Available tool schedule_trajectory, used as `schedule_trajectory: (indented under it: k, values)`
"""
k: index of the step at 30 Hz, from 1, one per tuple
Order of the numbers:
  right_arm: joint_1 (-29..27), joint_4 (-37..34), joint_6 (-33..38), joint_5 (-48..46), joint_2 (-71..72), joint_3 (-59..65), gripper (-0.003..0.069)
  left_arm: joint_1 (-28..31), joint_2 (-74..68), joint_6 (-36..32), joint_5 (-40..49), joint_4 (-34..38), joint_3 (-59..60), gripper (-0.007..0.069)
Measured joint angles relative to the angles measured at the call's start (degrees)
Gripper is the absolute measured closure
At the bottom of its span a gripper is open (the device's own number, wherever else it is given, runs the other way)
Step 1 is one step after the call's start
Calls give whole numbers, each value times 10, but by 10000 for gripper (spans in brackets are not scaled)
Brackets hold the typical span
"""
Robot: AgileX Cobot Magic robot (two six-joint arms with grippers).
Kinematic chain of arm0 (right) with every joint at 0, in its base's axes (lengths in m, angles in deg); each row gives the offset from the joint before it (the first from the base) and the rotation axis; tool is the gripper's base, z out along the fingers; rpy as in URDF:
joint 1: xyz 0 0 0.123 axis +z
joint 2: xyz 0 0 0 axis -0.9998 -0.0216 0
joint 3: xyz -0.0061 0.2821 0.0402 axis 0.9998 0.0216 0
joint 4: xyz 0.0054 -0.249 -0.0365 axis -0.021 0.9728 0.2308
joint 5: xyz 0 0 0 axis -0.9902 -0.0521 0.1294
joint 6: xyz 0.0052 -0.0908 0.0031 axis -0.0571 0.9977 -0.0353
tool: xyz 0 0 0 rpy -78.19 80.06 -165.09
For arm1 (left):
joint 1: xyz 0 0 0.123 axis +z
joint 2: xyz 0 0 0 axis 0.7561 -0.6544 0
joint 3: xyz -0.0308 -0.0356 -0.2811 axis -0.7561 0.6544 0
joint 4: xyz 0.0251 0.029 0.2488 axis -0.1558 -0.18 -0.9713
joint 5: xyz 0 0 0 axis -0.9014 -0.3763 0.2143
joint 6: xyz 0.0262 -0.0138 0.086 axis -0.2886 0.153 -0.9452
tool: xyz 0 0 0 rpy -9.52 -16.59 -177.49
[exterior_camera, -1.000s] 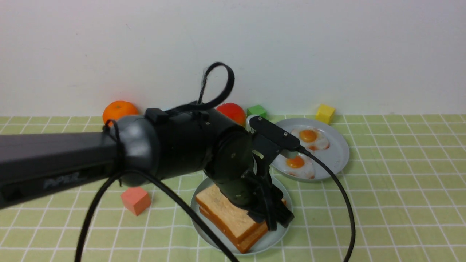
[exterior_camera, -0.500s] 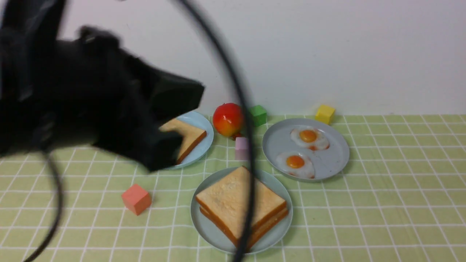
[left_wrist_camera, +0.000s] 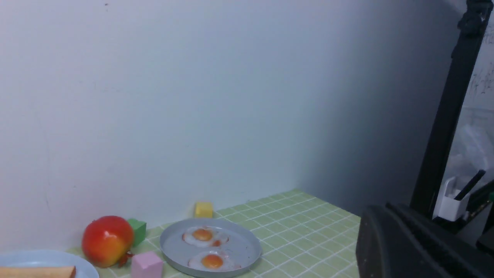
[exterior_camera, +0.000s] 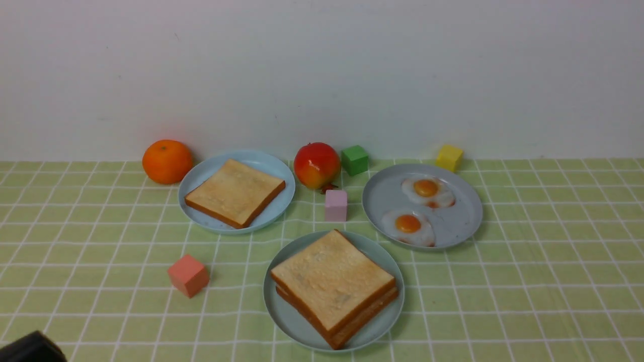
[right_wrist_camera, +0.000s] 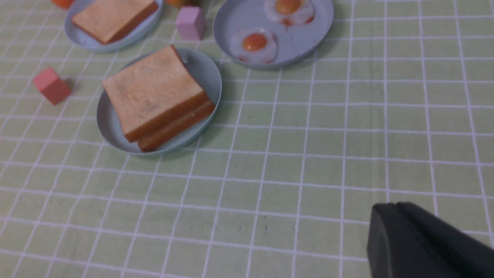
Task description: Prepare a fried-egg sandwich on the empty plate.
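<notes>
Two golden toast slices are stacked as a sandwich (exterior_camera: 332,281) on the pale mint plate (exterior_camera: 282,314) at the front middle of the table. The sandwich (right_wrist_camera: 152,90) and its plate (right_wrist_camera: 110,123) also appear in the right wrist view; no egg shows between the slices. My left gripper (left_wrist_camera: 386,207) is shut and empty, raised well back from the plates. My right gripper (right_wrist_camera: 394,205) is shut and empty above bare cloth, to the right of the sandwich. Only the edge of my left gripper appears in the front view.
A sky-blue plate (exterior_camera: 201,173) holds one toast slice (exterior_camera: 234,193). A grey-blue plate (exterior_camera: 463,211) carries two fried eggs (exterior_camera: 408,226). Along the wall sit an orange (exterior_camera: 167,161), an apple (exterior_camera: 317,165), a green cube (exterior_camera: 354,159) and a yellow cube (exterior_camera: 449,157). A pink cube (exterior_camera: 336,205) and a salmon cube (exterior_camera: 187,275) lie nearer.
My left arm has lifted off the sandwich and swung back to the left, almost out of the front view. Its jaws have closed on nothing. The sandwich stays on the plate.
</notes>
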Motion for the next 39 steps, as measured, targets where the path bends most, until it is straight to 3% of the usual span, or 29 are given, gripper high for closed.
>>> schedule_trajectory:
  k: [4,6,10,17,28,30,35,39]
  values:
    - [0,40,-62,50,47,37,637,0,7,0,45,4,12,638]
    - [0,79,-89,119,61,75,637,0,7,0,86,4,13,638]
    - [0,121,-101,269,60,146,635,0,7,0,142,4,13,638]
    - [0,124,-114,483,55,262,628,0,7,0,206,4,13,638]
    - [-5,128,-117,513,57,359,632,0,7,0,227,4,13,638]
    - [-36,128,-123,517,66,379,666,0,7,0,229,4,13,638]
    - [-132,141,-127,537,75,411,671,0,7,0,232,4,13,638]
    - [-151,154,-125,509,108,411,671,0,7,0,232,4,13,638]
